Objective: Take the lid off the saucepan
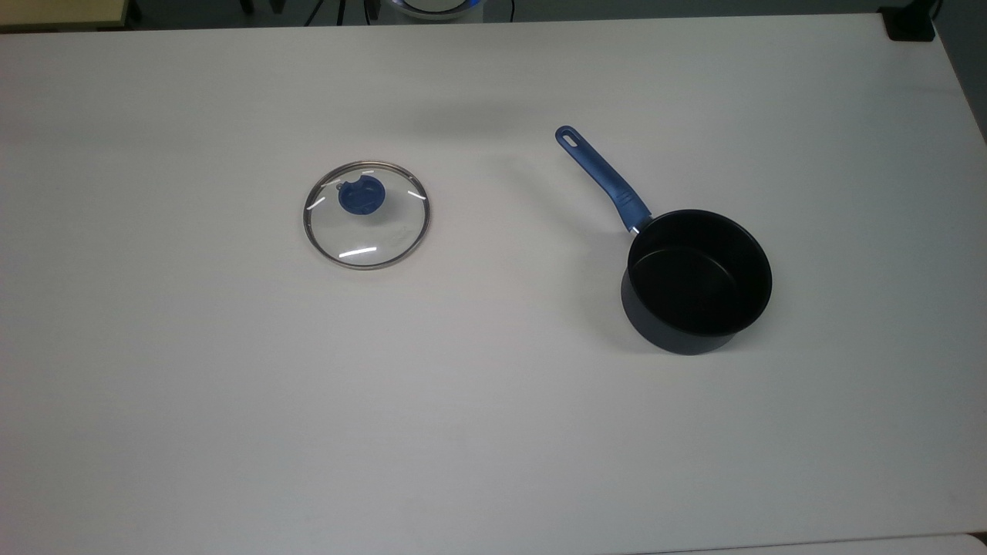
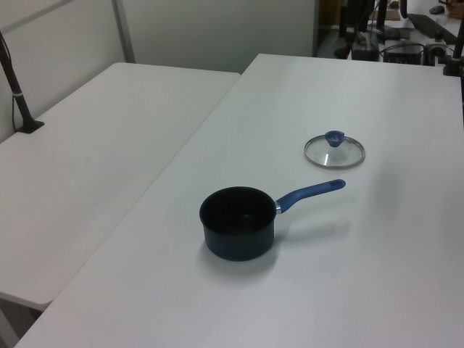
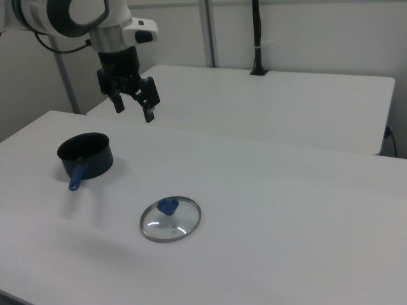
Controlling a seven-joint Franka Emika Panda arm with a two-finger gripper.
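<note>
In the right view, the lid (image 3: 170, 220) is lying flat on the tabletop (image 3: 286, 210), well apart from the uncovered saucepan (image 3: 86, 154) at ten o'clock. The claw (image 3: 133, 107) is hanging spread and empty, high above both. The removal looks done, so retreating upward without sweeping over either is the clean finish.

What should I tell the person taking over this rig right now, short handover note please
Gripper: open, empty, raised high above the table in the right view.
Lid: flat on the white table, knob up, well apart from the saucepan.
Saucepan: upright, uncovered, nothing visible inside, handle pointing toward the top view's upper left.
Done: the lid is off the pan and released.
Left: nothing for the task itself, as far as the views show.
</note>
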